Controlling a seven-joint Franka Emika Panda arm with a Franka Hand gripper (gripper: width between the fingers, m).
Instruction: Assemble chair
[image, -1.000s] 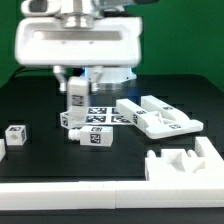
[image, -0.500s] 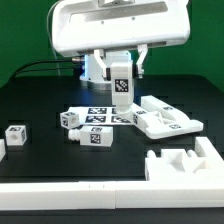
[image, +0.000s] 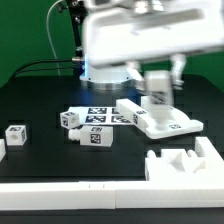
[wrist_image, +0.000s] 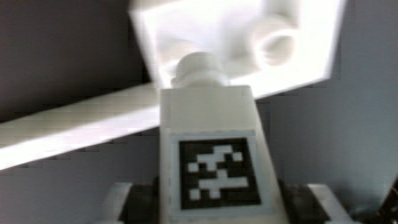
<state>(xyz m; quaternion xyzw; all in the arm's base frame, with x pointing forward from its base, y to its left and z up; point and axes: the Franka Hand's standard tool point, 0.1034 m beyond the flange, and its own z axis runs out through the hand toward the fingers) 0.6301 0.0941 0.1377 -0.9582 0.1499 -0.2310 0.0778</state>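
Note:
My gripper (image: 159, 80) is shut on a white chair leg bar (image: 158, 96) that carries a black-and-white tag and hangs upright above the table. Just beneath it lies a flat white chair slab (image: 170, 122) with ribs and holes. In the wrist view the bar (wrist_image: 215, 150) fills the middle between my gripper's (wrist_image: 222, 206) two fingers (wrist_image: 134, 202). Its rounded peg end points at the notched white piece at the front right. Two more tagged blocks (image: 70, 119) (image: 96, 138) lie by the marker board (image: 100, 114).
A small tagged cube (image: 15, 133) sits at the exterior view's left. A notched white chair piece (image: 185, 160) lies at the front right. A long white border rail (image: 90, 196) runs along the front edge. The arm's large white body (image: 140, 35) hangs over the back.
The arm has carried the tagged bar from above the marker board toward the exterior view's right, to a spot over the slab. The grip has not changed.

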